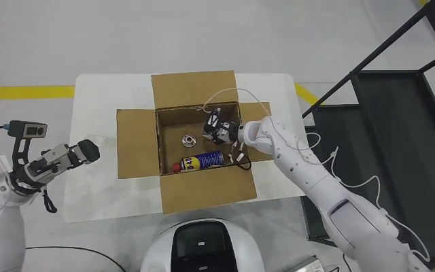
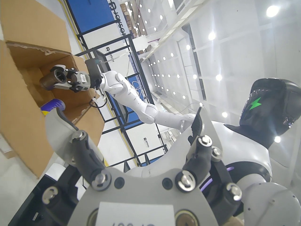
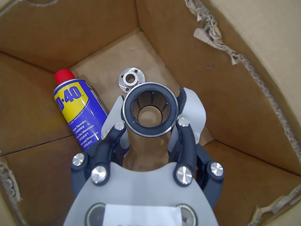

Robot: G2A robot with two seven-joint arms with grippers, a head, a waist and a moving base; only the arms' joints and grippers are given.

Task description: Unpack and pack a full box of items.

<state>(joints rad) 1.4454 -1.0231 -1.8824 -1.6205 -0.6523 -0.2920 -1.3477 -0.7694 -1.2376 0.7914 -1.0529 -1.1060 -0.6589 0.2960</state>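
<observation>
An open cardboard box [image 1: 138, 143] stands on the white table [image 1: 109, 95]. Inside it lie a blue and yellow spray can [image 1: 202, 162] with a red cap and a small metal flange [image 1: 187, 141]. My right gripper [image 1: 215, 129] is inside the box, above its floor, shut on a hollow metal cylinder with a black rim [image 3: 149, 109]. Beyond the cylinder, the flange [image 3: 131, 79] and the spray can [image 3: 80, 109] rest on the box floor. My left gripper [image 1: 87, 151] hangs open and empty over the table's left edge, well away from the box, with its fingers [image 2: 58, 121] spread wide.
The box flaps [image 1: 207, 190] lie folded out on all sides. A black metal rack [image 1: 380, 115] stands right of the table. A yellow floor line [image 1: 34, 92] runs behind the table on the left. Bare table shows left of the box.
</observation>
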